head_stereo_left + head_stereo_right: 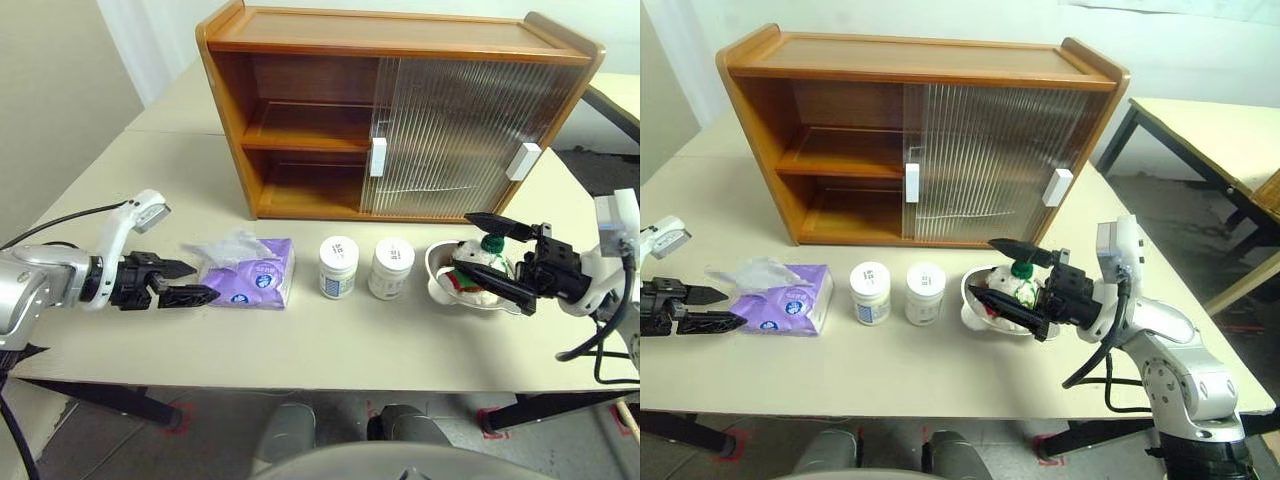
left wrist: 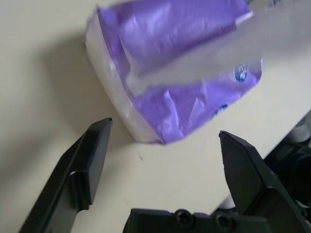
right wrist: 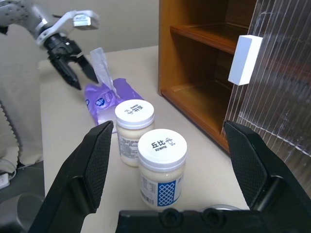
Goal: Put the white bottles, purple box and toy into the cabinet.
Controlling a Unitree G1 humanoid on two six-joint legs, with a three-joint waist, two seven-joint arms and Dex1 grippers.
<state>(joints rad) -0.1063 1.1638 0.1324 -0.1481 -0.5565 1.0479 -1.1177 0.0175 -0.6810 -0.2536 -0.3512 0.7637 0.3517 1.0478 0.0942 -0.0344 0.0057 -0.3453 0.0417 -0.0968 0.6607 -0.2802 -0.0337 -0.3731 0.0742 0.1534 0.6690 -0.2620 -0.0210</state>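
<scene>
On a beige desk (image 1: 330, 345) before the wooden cabinet (image 1: 400, 110), whose left bay stands open with both ribbed doors slid to the right, the purple box (image 1: 255, 277) lies flat, tissue spilling from its top. Just beside it sits the left end effector (image 1: 182, 281), fingers spread, holding nothing. Two white bottles (image 1: 338, 266) stand side by side near the desk's middle, and the toy (image 1: 482, 268) rests in a shallow white dish (image 1: 437, 268) to their right, behind the wide-open, empty right end effector (image 1: 500, 258).

From the left wrist, the black fingers (image 2: 92, 160) splay apart, short of the purple box's near corner.

From the right wrist, open fingers (image 3: 95, 160) frame both bottles, the cabinet's open shelf beside them, the box and left end effector beyond.
</scene>
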